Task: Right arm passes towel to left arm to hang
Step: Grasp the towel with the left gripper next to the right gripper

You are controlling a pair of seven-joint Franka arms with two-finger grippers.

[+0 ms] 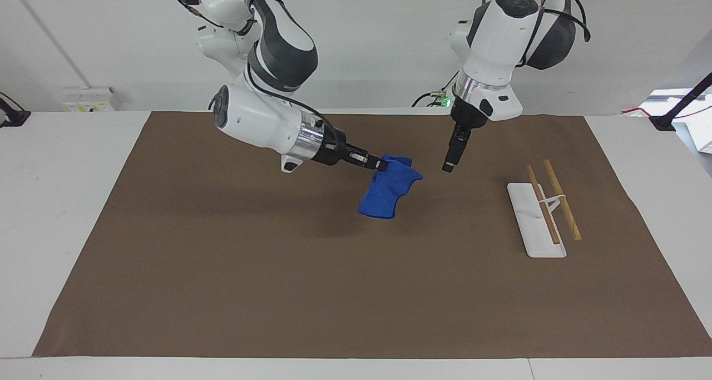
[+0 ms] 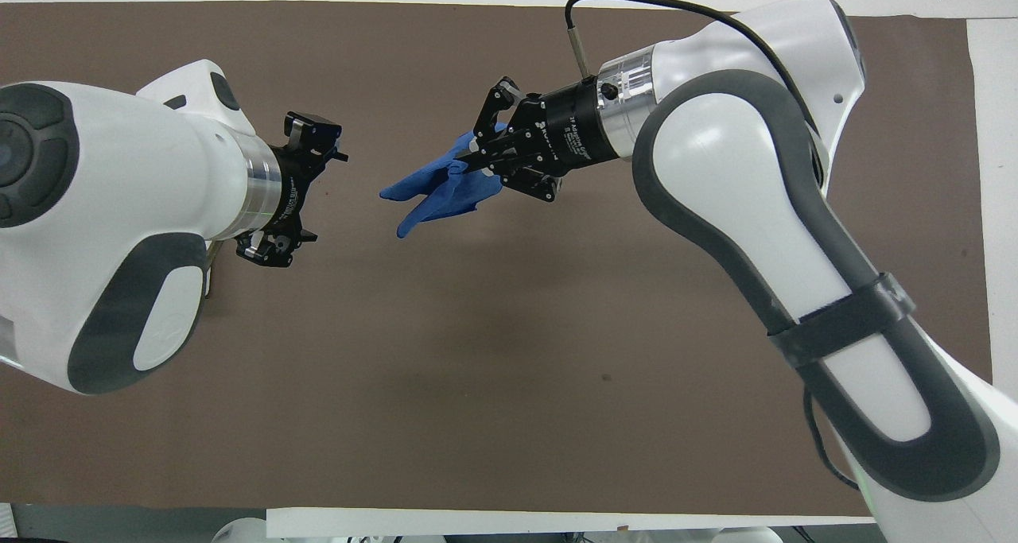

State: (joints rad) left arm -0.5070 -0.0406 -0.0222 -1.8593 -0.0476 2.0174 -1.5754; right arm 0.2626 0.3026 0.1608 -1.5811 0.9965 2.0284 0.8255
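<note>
My right gripper (image 1: 381, 164) is shut on one edge of the blue towel (image 1: 389, 188), which hangs crumpled in the air over the middle of the brown mat (image 1: 222, 269). In the overhead view the right gripper (image 2: 477, 157) points toward the left arm's end, with the towel (image 2: 433, 189) trailing from it. My left gripper (image 1: 448, 166) is up in the air beside the towel, a short gap away and not touching it. In the overhead view the left gripper (image 2: 322, 191) faces the towel with its fingers spread apart and nothing between them.
A white rack base (image 1: 537, 218) carrying two wooden rods (image 1: 563, 199) stands on the mat toward the left arm's end. In the overhead view my left arm hides it. Slimmer white arms with a green base light (image 1: 442, 96) stand at the robots' edge.
</note>
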